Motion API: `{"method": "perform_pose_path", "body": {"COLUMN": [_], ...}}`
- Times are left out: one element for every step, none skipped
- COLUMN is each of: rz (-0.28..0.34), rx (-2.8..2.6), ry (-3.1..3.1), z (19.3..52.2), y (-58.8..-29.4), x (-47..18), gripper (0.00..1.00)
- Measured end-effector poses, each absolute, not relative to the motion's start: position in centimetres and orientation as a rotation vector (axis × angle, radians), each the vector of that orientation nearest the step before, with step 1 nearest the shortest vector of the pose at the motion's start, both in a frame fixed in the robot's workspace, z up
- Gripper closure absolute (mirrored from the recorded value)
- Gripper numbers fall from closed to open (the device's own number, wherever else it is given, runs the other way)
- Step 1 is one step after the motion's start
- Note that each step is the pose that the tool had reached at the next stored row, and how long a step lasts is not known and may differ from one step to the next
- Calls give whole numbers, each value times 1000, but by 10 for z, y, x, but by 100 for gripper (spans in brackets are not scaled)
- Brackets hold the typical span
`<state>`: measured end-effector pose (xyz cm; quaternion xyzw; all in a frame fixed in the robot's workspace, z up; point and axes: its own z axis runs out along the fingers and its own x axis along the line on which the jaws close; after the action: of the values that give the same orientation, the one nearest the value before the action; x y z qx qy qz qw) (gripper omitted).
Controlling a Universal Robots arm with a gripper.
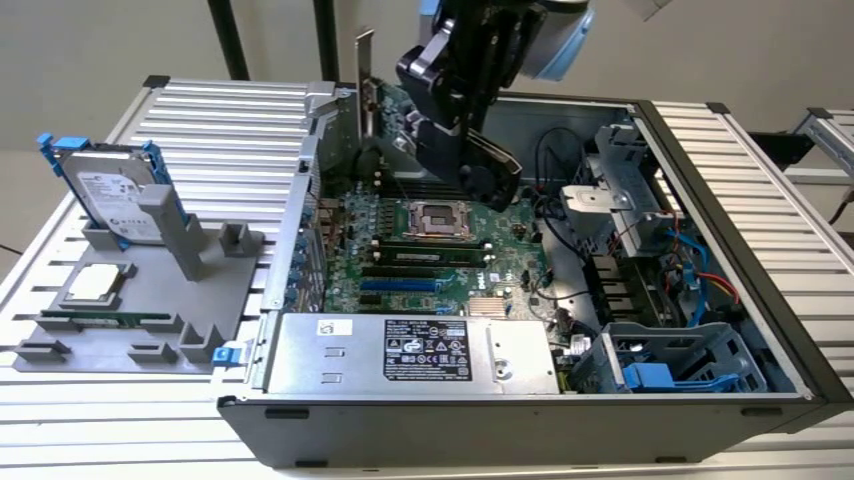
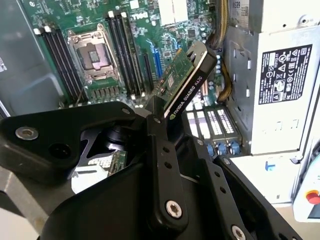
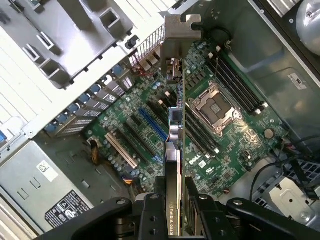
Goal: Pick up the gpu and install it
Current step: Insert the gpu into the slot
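Note:
The gpu (image 1: pixel 390 112) hangs on edge above the open computer case, its silver end bracket (image 1: pixel 363 62) pointing up at the exterior view's left. My gripper (image 1: pixel 461 135) is shut on its black cooler end. In the first wrist view the gpu (image 3: pixel 173 145) runs edge-on from my fingers (image 3: pixel 150 212) to its bracket (image 3: pixel 178 35), over the green motherboard (image 3: pixel 230 150) and beside a blue slot (image 3: pixel 152 125). In the second wrist view the gpu (image 2: pixel 187 80) sticks out from my finger (image 2: pixel 160 140), green board on one face, black on the other, clear of the motherboard (image 2: pixel 60 20).
The case holds a power supply (image 1: pixel 414 350), a processor socket (image 1: pixel 438 218), cables (image 1: pixel 561 200) and a drive cage with blue tabs (image 1: pixel 667 365). At the exterior view's left, a grey holder (image 1: pixel 147 300) carries a hard drive with blue rails (image 1: pixel 114 190), a processor chip (image 1: pixel 94 285) and a memory stick (image 1: pixel 107 320).

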<state>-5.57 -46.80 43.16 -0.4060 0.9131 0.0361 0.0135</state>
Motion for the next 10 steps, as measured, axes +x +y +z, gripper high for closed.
{"method": "perform_pose_path", "body": {"rz": [113, 113, 113, 113, 114, 114, 114, 114, 114, 114], "rx": [-1277, -1290, -1301, -1315, -1326, -1337, -1348, -1359, -1369, -1380], "ry": [2839, 2833, 2828, 2823, 2818, 2813, 2808, 2803, 2798, 2793], "z": [432, 432, 432, 432, 432, 432, 432, 432, 432, 432], "y": [-468, -468, -468, -468, -468, -468, -468, -468, -468, -468], "x": [-55, -54, -54, -53, -52, -52, -51, -50, -49, -48], "gripper": [100, 100, 100, 100, 100, 100, 100, 100, 100, 100]}}
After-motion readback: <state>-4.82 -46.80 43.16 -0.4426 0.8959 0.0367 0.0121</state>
